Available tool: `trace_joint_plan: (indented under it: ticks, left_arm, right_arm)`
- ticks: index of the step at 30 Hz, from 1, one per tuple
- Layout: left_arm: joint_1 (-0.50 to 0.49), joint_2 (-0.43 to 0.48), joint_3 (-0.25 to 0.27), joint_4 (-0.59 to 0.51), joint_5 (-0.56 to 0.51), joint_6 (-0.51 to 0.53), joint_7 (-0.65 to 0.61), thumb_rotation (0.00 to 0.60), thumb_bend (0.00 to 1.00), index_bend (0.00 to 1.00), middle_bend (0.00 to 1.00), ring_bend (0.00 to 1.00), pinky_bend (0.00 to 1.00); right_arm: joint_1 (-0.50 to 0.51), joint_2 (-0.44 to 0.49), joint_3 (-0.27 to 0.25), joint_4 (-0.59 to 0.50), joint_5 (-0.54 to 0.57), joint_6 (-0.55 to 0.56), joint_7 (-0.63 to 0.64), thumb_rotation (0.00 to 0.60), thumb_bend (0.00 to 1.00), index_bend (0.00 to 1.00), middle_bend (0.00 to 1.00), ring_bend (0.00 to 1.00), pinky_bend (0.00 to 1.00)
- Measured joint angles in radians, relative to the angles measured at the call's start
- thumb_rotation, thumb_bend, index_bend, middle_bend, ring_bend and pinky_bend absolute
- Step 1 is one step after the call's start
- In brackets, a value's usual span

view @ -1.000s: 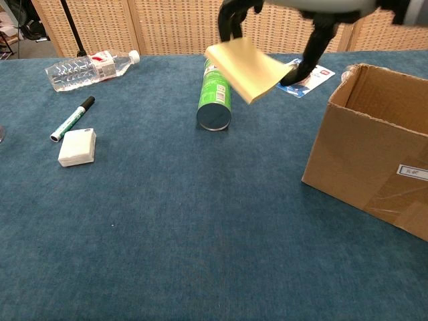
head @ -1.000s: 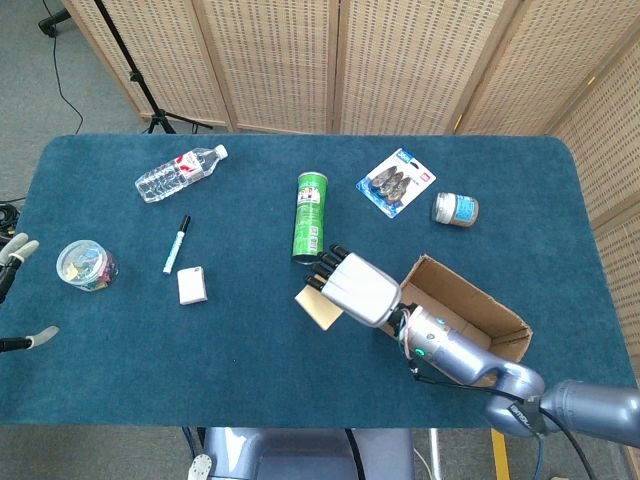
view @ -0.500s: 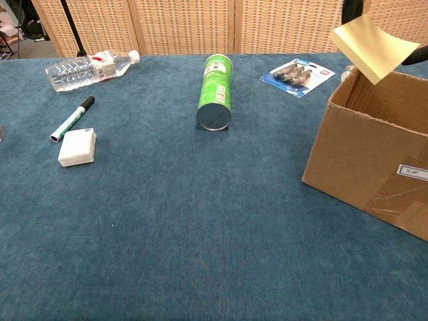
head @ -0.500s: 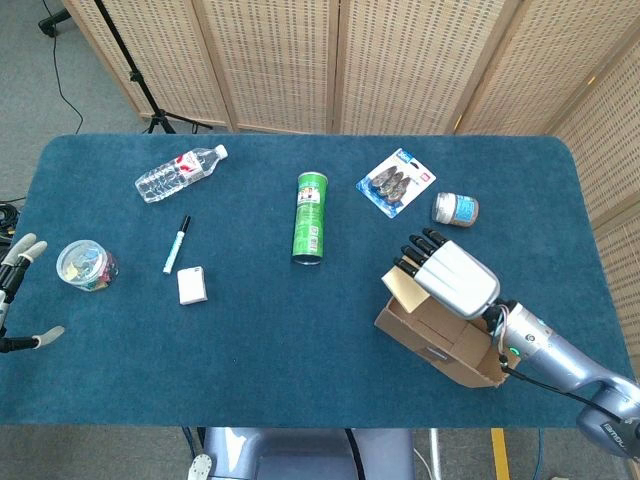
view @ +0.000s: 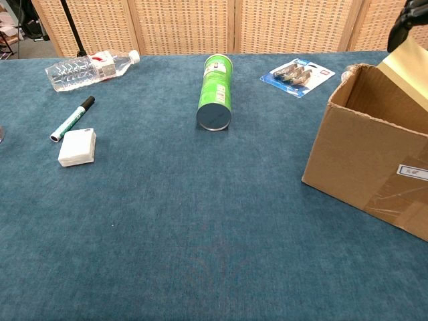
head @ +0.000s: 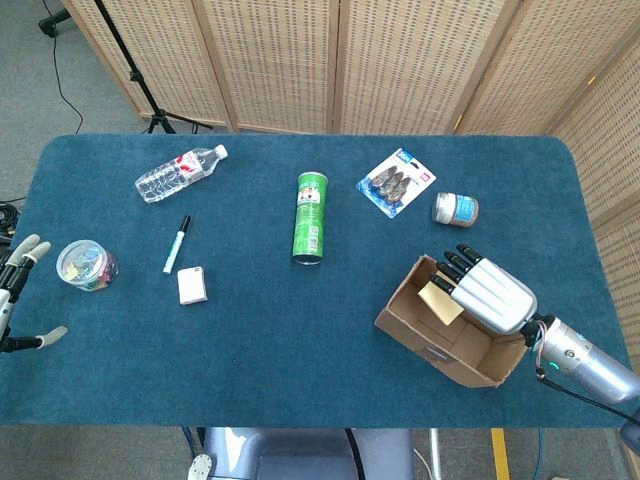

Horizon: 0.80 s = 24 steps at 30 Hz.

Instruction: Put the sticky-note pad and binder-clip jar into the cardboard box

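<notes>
The open cardboard box (head: 428,340) sits at the table's front right, and in the chest view its near wall (view: 364,157) fills the right side. My right hand (head: 492,294) hovers over its opening, pinching the yellow sticky-note pad (head: 439,300) in its dark fingertips. In the chest view the pad (view: 409,75) hangs tilted above the box's far rim under the right hand (view: 409,25). The clear jar of coloured binder clips (head: 86,266) stands at the far left. My left hand (head: 16,292) is just left of it, fingers spread, holding nothing.
A green can (head: 311,217) lies mid-table. A water bottle (head: 180,172), a marker (head: 176,243) and a small white block (head: 192,285) lie on the left. A blister pack (head: 396,182) and a small jar (head: 455,209) sit behind the box.
My right hand has carried the sticky-note pad rightward, from beside the green can to above the box's opening. The left hand has barely shifted.
</notes>
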Motion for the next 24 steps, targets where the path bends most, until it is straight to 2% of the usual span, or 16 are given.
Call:
trace_joint_plan:
  ticks: [2, 4, 6, 8, 9, 12, 17, 24]
  left_arm:
    - [0.0, 0.0, 0.0, -0.001, 0.0, -0.002, 0.001, 0.6, 0.0, 0.0, 0.0, 0.0, 0.0]
    - [-0.001, 0.0, 0.001, -0.002, 0.0, -0.003, 0.004, 0.6, 0.0, 0.0, 0.0, 0.0, 0.0]
    - [0.0, 0.0, 0.002, -0.002, 0.001, -0.002, 0.006, 0.6, 0.0, 0.0, 0.0, 0.0, 0.0]
    - [-0.001, 0.0, 0.002, -0.003, 0.001, -0.003, 0.007, 0.6, 0.0, 0.0, 0.0, 0.0, 0.0]
    - [-0.001, -0.001, 0.002, -0.003, 0.001, -0.003, 0.007, 0.6, 0.0, 0.0, 0.0, 0.0, 0.0]
    - [-0.002, -0.001, 0.001, -0.003, -0.002, -0.006, 0.009, 0.6, 0.0, 0.0, 0.0, 0.0, 0.0]
    - [-0.004, -0.003, 0.001, -0.004, -0.005, -0.012, 0.014, 0.6, 0.0, 0.0, 0.0, 0.0, 0.0]
    - [-0.01, -0.01, -0.004, 0.003, -0.008, -0.014, 0.024, 0.6, 0.0, 0.0, 0.0, 0.0, 0.0]
  right_arm:
    - [-0.005, -0.001, -0.004, 0.007, -0.015, 0.005, -0.008, 0.6, 0.4, 0.5, 0.41, 0.29, 0.29]
    - [-0.012, -0.006, -0.01, 0.017, -0.029, 0.007, -0.016, 0.6, 0.29, 0.45, 0.34, 0.27, 0.29]
    - [-0.015, -0.008, -0.014, 0.026, -0.036, 0.003, -0.023, 0.6, 0.07, 0.27, 0.18, 0.16, 0.29]
    - [-0.017, -0.007, -0.016, 0.031, -0.042, -0.004, -0.038, 0.6, 0.0, 0.14, 0.06, 0.05, 0.29]
    - [-0.019, -0.005, -0.018, 0.032, -0.043, -0.011, -0.051, 0.6, 0.0, 0.1, 0.02, 0.01, 0.29]
    - [-0.027, 0.007, -0.021, 0.009, -0.037, -0.029, -0.075, 0.6, 0.0, 0.04, 0.0, 0.0, 0.26]
    - [-0.046, 0.031, -0.011, -0.053, -0.018, -0.037, -0.124, 0.6, 0.0, 0.03, 0.0, 0.0, 0.23]
    - [-0.1, 0.09, 0.018, -0.123, 0.007, 0.048, -0.14, 0.6, 0.0, 0.03, 0.0, 0.0, 0.22]
